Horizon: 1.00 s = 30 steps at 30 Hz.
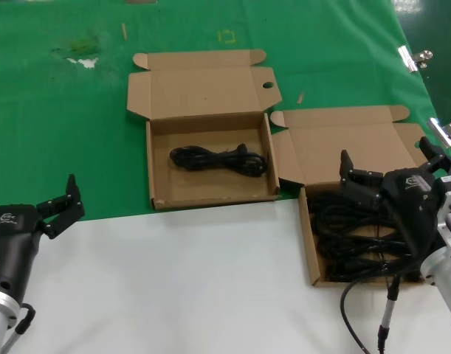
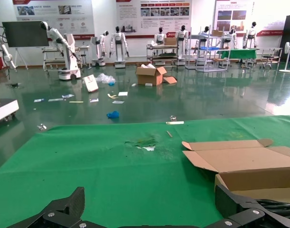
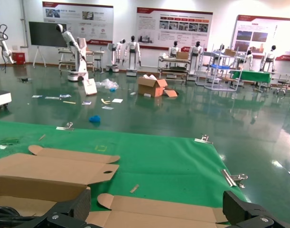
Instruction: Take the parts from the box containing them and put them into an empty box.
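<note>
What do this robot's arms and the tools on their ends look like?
Both arms are silver metal tubes ending in matte black housings. The left tool carries a small white logo and two black angular fingers joined by linked bars. The right tool is built the same, with a thin black cable looping below it.

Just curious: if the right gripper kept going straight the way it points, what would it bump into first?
Probably the raised lid of the box under the right gripper, though depth is hard to judge; it may pass above it.

The right pincer (image 1: 391, 168) hides part of the cords (image 1: 350, 243) in the full box (image 1: 308, 240); their count is unclear.
</note>
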Tool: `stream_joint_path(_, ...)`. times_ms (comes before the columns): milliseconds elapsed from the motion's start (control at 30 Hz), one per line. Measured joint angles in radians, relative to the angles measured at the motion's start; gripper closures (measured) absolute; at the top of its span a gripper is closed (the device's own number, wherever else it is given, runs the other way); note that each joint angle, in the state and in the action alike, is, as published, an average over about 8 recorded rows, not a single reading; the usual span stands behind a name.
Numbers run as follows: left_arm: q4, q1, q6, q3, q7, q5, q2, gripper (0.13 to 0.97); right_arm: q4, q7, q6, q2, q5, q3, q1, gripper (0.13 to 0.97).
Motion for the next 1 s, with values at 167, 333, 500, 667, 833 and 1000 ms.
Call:
stream_joint_path(167,0.0,0.0,0.0,0.0,0.0,0.0,0.0,0.132,0.0,0.0,0.0,0.0,0.0,0.0,0.0,0.129)
stream_joint_path(333,0.0,0.0,0.0,0.0,0.0,0.0,0.0,0.132,0.0,0.0,0.0,0.0,0.0,0.0,0.0,0.129)
stream_joint_path(500,0.0,0.0,0.0,0.0,0.0,0.0,0.0,0.132,0.0,0.0,0.0,0.0,0.0,0.0,0.0,0.129)
stream_joint_path(667,0.0,0.0,0.0,0.0,0.0,0.0,0.0,0.132,0.0,0.0,0.0,0.0,0.0,0.0,0.0,0.129)
stream_joint_path(833,0.0,0.0,0.0,0.0,0.0,0.0,0.0,0.132,0.0,0.0,0.0,0.0,0.0,0.0,0.0,0.129)
stream_joint_path(1000,0.0,0.0,0.0,0.0,0.0,0.0,0.0,0.132,0.0,0.0,0.0,0.0,0.0,0.0,0.0,0.129)
